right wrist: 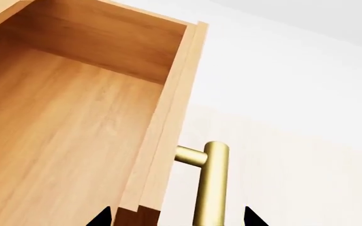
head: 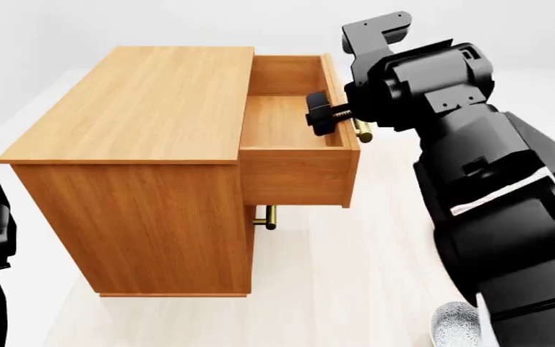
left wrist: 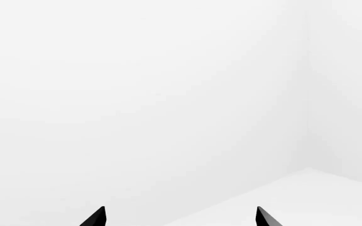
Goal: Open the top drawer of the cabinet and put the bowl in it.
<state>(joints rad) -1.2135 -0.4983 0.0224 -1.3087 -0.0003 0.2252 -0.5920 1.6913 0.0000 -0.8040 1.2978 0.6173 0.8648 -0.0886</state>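
Although the cabinet (head: 142, 166) filled most of the head view, only its drawer (head: 292, 130) mattered, pulled well out beneath the right gripper (head: 331, 116) with its bare wooden floor exposed. Just beyond that gripper's fingertips, in the right wrist view, the brass handle (right wrist: 211, 183) stood between the two black tips, which flanked the drawer front and the handle with gaps on both sides; the jaws looked spread wide and gripping nothing. A lower handle (head: 268, 215) showed under the drawer, well below the gripper.

Far behind and below the right gripper, past the arm's elbow, a speckled edge of the bowl (head: 456, 325) peeked out at floor level, mostly hidden by the arm. It was well apart from either gripper.

The left gripper (left wrist: 179, 217) faced blank white wall, tips set wide apart and empty.

By my judgement the bowl would be light, rigid and smooth, probably slippery on its glazed curve and likely to chip if dropped. Pinching the rim, one finger inside and one outside, seemed the safest hold.
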